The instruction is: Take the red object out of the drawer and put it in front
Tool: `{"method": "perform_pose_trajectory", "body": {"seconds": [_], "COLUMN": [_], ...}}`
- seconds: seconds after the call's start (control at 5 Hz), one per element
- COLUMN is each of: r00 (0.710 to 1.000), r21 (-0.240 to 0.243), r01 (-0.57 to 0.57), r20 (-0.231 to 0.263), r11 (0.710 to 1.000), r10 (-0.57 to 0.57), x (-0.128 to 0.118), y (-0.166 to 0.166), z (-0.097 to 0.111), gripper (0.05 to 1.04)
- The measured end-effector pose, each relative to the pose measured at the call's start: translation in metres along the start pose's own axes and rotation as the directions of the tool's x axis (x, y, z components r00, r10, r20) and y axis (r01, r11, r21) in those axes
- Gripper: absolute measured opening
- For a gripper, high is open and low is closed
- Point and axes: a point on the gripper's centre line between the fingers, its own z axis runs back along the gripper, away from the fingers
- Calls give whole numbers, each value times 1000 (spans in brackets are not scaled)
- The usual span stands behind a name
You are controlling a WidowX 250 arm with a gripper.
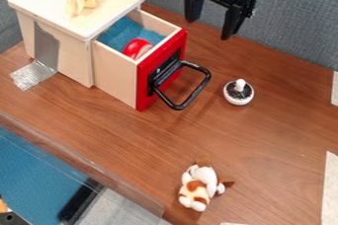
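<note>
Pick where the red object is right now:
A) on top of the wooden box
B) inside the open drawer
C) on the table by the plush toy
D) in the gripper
B: the red object lies on the blue lining inside the pulled-out drawer, behind its red front.

Brown-and-white plush (199,183), red-fronted drawer (117,76), black handle (200,87), white-and-black dish (238,94), red object (137,47).
</note>
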Motion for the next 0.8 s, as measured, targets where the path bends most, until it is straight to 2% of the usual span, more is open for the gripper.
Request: {"method": "perform_pose_trajectory", "body": {"seconds": [0.2,0.4,0.6,0.8], "r00": [999,997,998,994], "r21": [-14,-116,-134,-125], "r01": [3,60,55,93], "r20": [-38,-32,45,60], "r11": [1000,991,990,988], "r10": [-3,-65,-49,-86], "x": [-3,-11,-16,-19], "y": [-2,18,52,58], "z": [-13,1,23,21], "gripper": [999,999,999,999]}}
